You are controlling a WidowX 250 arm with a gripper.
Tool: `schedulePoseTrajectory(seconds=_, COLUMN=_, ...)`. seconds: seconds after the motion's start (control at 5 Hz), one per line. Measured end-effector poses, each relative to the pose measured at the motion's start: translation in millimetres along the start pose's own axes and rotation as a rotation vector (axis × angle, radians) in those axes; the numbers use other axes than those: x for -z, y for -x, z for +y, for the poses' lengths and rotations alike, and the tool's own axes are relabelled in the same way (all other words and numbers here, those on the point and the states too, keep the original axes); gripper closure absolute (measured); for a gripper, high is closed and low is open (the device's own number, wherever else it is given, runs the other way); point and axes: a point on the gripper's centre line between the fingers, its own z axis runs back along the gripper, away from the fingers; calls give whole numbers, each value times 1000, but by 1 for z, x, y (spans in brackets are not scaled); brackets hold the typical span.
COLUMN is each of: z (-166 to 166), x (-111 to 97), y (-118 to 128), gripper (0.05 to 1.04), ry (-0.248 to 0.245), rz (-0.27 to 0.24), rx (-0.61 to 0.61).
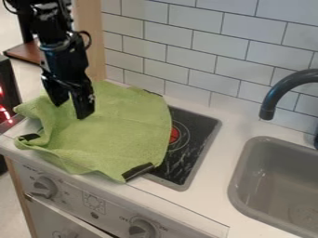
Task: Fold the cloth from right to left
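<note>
Hangs down from the top edge into the upper left of the frame, with the black gripper (pixel 70 110) over the left part of the green cloth (pixel 118 135). Holds its two fingers spread apart, with cloth visible in the gap and nothing gripped; cannot tell from here about contact between the tips and the fabric. Finds the green cloth left of centre, spread out but rumpled, with loose folds along its left side and a smoother stretch toward the right. Shows black patches at its left edge, its lower right edge and its upper edge. Covers much of the black stove top (pixel 197 135) with it, leaving bare the right part, including some of the red burner mark (pixel 175 135) beside the cloth's right edge. Reaches close to the front of the white counter (pixel 214 186), above a knob (pixel 44 187) at lower left and another knob (pixel 142 228) at the bottom. Shows a grey sink (pixel 241 179) at lower right, a dark faucet (pixel 279 90) above it, and white wall tiles (pixel 205 44) behind.
</note>
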Motion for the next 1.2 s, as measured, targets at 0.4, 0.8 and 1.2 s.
schedulePoseTrajectory(seconds=0.4, z=-58, x=13, y=-11, gripper=85, ry=4, rz=3, rx=168)
schedulePoseTrajectory(seconds=0.8, z=-99, x=21, y=-25, gripper=85, ry=24, rz=-23, rx=273)
schedulePoseTrajectory(seconds=1.2, z=-116, x=45, y=-22, gripper=85, ry=-27, rz=6, rx=308)
